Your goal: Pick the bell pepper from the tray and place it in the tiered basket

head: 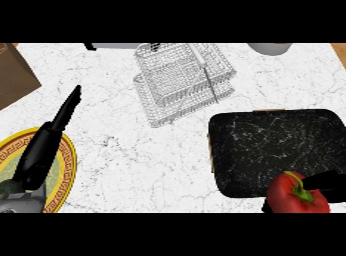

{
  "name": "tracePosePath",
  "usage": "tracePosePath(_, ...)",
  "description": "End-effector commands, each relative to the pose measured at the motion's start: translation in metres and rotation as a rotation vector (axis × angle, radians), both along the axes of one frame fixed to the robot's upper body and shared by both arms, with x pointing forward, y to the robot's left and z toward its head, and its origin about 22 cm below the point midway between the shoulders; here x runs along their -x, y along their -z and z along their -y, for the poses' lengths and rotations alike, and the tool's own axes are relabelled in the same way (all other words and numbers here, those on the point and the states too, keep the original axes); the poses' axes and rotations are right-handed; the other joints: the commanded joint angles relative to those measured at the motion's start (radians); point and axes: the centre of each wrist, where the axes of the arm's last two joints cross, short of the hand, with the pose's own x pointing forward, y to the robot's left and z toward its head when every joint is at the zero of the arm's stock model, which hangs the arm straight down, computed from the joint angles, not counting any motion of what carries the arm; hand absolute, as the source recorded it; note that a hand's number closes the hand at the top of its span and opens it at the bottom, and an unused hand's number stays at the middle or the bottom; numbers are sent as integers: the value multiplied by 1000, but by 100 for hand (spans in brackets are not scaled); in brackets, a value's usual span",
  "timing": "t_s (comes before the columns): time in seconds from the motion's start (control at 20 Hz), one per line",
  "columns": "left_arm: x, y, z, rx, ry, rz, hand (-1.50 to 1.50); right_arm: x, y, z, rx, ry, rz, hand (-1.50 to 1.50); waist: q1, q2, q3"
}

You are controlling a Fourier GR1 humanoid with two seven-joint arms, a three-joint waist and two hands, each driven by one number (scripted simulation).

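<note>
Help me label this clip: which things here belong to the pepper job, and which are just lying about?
Job: bell pepper, tray, wire basket, right hand.
Lying about: patterned plate, brown box, white cup; left hand resting.

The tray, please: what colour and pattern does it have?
Black with white marbled veins, seen in the head view.

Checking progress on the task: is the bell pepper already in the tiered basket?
No. The red bell pepper is at the black tray's near edge, in the right hand; the wire tiered basket holds nothing.
</note>
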Motion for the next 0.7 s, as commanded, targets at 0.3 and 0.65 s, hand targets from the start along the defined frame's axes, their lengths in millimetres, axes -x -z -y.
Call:
tracePosePath(0.3,-7,-4,11,-3,44,7,0,-54,-30,-20,-74,153,-3,150,40,11,0)
tracePosePath(0.65,-12,-8,18,-1,79,23,0,-110,-60,-24,-149,153,-17,150,71,17,2)
